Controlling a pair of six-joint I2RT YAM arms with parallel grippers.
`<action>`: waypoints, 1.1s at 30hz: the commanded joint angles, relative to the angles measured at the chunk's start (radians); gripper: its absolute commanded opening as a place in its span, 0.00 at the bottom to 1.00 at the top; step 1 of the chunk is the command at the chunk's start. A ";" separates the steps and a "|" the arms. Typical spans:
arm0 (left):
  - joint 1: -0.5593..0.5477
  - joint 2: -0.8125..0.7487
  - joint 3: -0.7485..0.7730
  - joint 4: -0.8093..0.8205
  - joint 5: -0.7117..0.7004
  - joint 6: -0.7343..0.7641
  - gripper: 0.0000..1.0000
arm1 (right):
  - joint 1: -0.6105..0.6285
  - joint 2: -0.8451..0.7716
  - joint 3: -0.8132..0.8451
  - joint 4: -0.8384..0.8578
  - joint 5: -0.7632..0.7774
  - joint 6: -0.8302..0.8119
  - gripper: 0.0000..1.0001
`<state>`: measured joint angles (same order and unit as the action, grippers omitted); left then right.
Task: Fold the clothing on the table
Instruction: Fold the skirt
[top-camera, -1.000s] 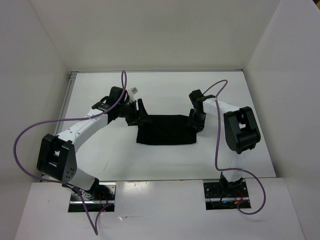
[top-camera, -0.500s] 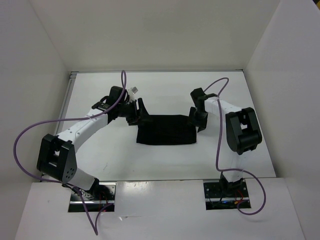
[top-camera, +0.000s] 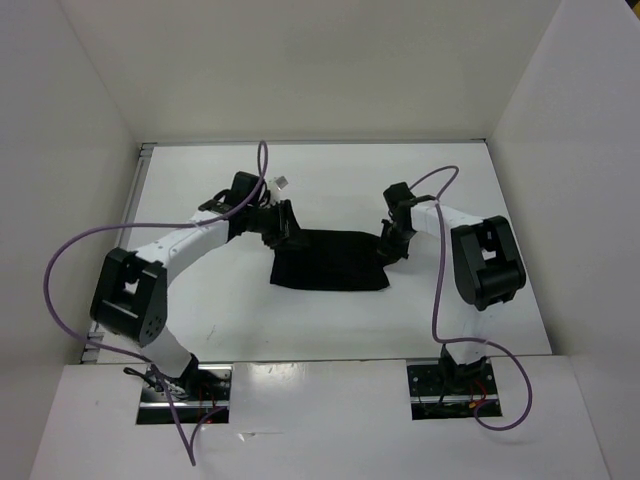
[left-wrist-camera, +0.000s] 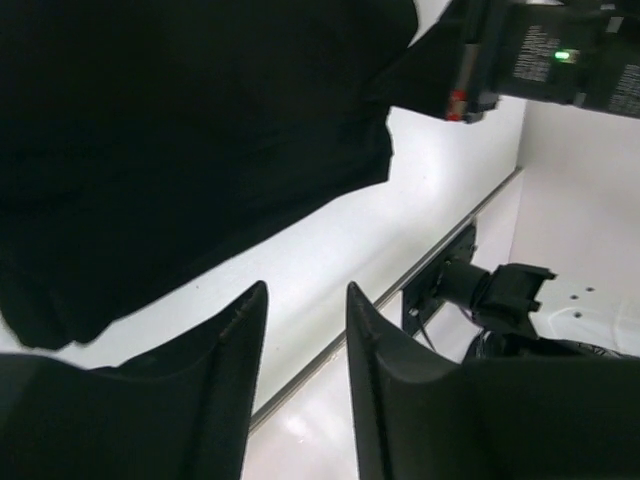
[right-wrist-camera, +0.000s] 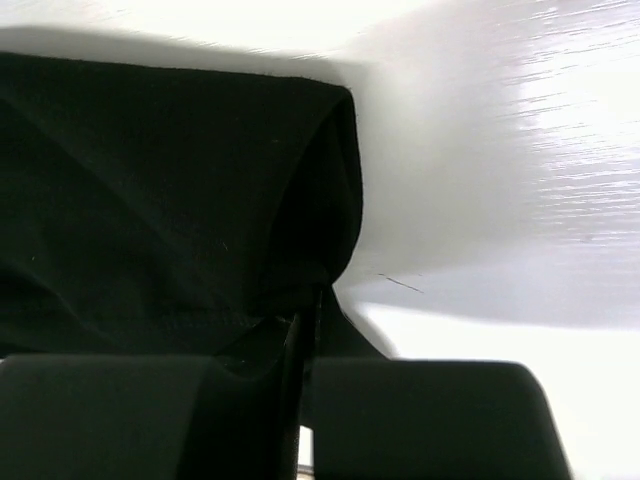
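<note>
The black clothing (top-camera: 330, 260) lies as a flat, roughly rectangular fold in the middle of the white table (top-camera: 200, 300). My left gripper (top-camera: 285, 225) hovers at its far-left corner. In the left wrist view that gripper (left-wrist-camera: 305, 290) stands open, with only bare table between its fingers (left-wrist-camera: 240, 340) and the clothing (left-wrist-camera: 180, 130) ahead of them. My right gripper (top-camera: 386, 248) is at the clothing's right edge. The right wrist view shows the right gripper (right-wrist-camera: 312, 300) shut, with a bunched fold of the clothing (right-wrist-camera: 150, 200) pinched at its tips.
White walls enclose the table on three sides. A thin metal rail (top-camera: 140, 200) runs along its left edge, and another rail (left-wrist-camera: 440, 240) shows along the near edge. Purple cables (top-camera: 60, 270) loop off both arms. The right arm's wrist (left-wrist-camera: 560, 50) shows in the left wrist view.
My right gripper has shut on the clothing's right edge. The left arm's elbow swung up and right, its gripper edged closer to the clothing's corner, and its jaws have narrowed.
</note>
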<state>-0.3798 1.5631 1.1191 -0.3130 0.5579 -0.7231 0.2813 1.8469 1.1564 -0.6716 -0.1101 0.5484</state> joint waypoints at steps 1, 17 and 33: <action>-0.022 0.109 0.068 0.023 0.053 0.056 0.43 | 0.004 -0.035 -0.053 0.107 -0.023 0.018 0.00; -0.087 0.480 0.366 0.045 -0.151 -0.010 0.00 | 0.004 -0.150 -0.054 0.073 -0.083 0.018 0.00; -0.146 0.586 0.407 0.109 -0.358 -0.108 0.00 | 0.004 -0.135 -0.024 0.049 -0.114 -0.001 0.00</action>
<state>-0.5152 2.1376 1.4807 -0.2081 0.2810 -0.8139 0.2817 1.7302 1.1042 -0.6220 -0.2070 0.5594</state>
